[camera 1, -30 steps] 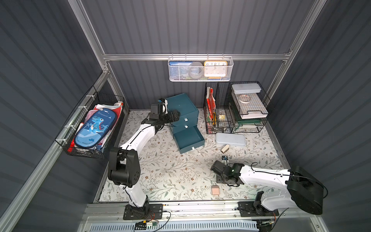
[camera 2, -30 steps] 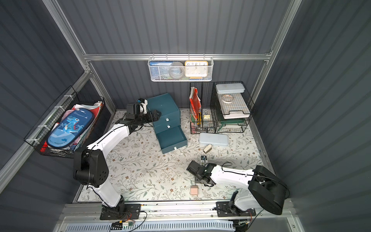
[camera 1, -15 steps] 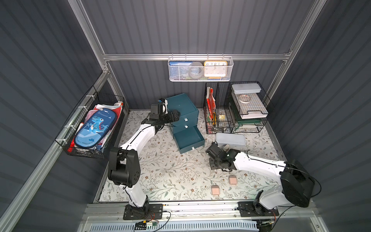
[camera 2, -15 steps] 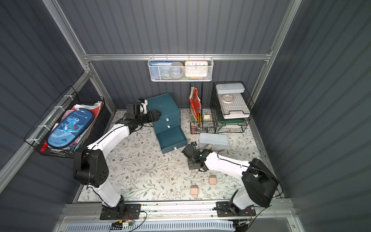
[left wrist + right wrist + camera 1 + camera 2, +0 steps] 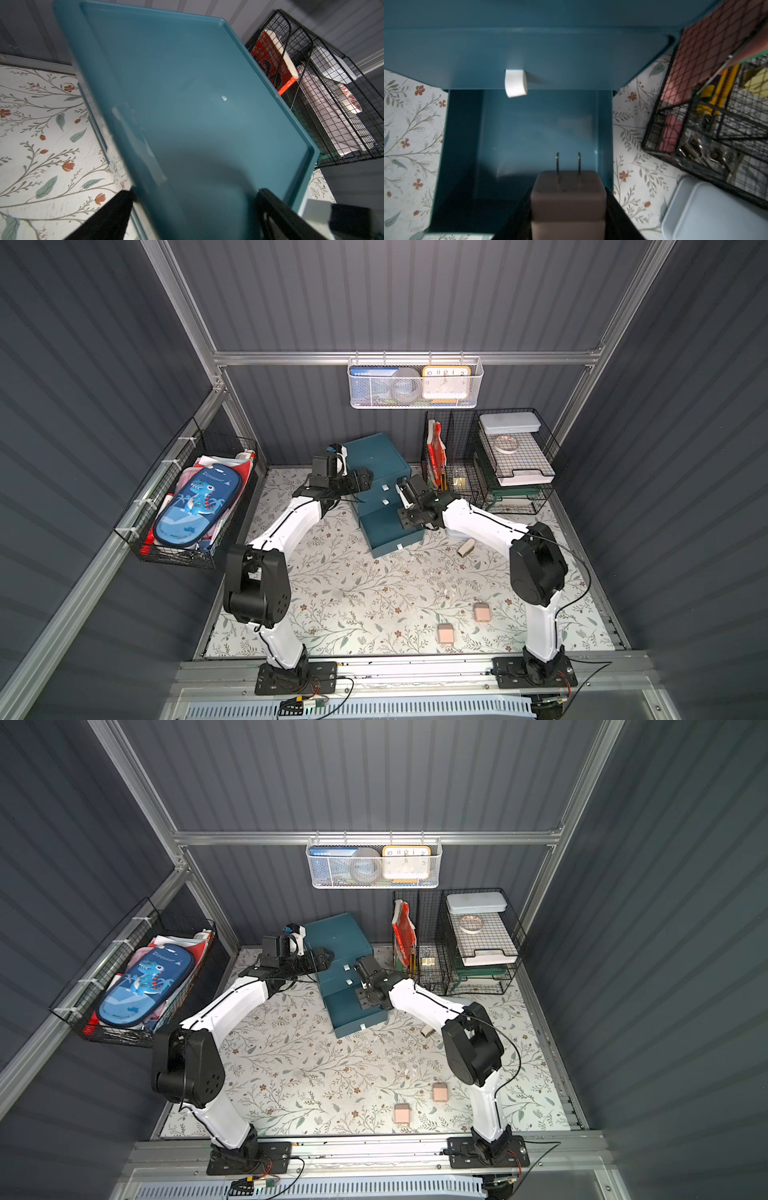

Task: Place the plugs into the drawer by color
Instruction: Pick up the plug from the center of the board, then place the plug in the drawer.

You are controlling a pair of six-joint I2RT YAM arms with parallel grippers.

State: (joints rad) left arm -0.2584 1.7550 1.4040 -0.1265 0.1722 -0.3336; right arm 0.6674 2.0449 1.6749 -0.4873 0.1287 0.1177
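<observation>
Since a second ago the right gripper [image 5: 405, 524] has been carried from the front of the tabletop [image 5: 353, 597] to a place over the pulled-out bottom drawer [image 5: 388, 533] of the dark teal plastic three-drawer cabinet [image 5: 376, 456]. The left gripper [image 5: 359, 481] has been kept at the cabinet's top front corner.

In both top views a wide stretch of floral tabletop is left free in the middle. One peach-pink rounded plug [image 5: 446, 633] and a second plug [image 5: 482, 612] are laid apart near the front edge. A small tan cylinder [image 5: 466, 547] is seen near the drawer's front right corner. The two upper drawers are shut. A black wire rack [image 5: 511, 489] is stood near the cabinet's right side, with a strip of tabletop between.

In the left wrist view the cabinet's rimmed top is seen close. The jaws are spread wide astride its corner; whether they press on it cannot be told. An orange-red booklet [image 5: 270, 66] is held upright in the rack.

In the right wrist view the jaws are closed on a third peach-pink plug [image 5: 568, 187]. Its two prongs are pointed toward the cabinet front. It is held over the drawer's opening, close to the side wall nearer the rack. Only the drawer's teal floor is seen. A white pull tab [image 5: 516, 83] juts out above it. A yellow-handled tool [image 5: 714, 93] and metal clips [image 5: 695, 149] are kept in the rack. A pale grey-blue flat case [image 5: 716, 212] is laid just beside the rack.
</observation>
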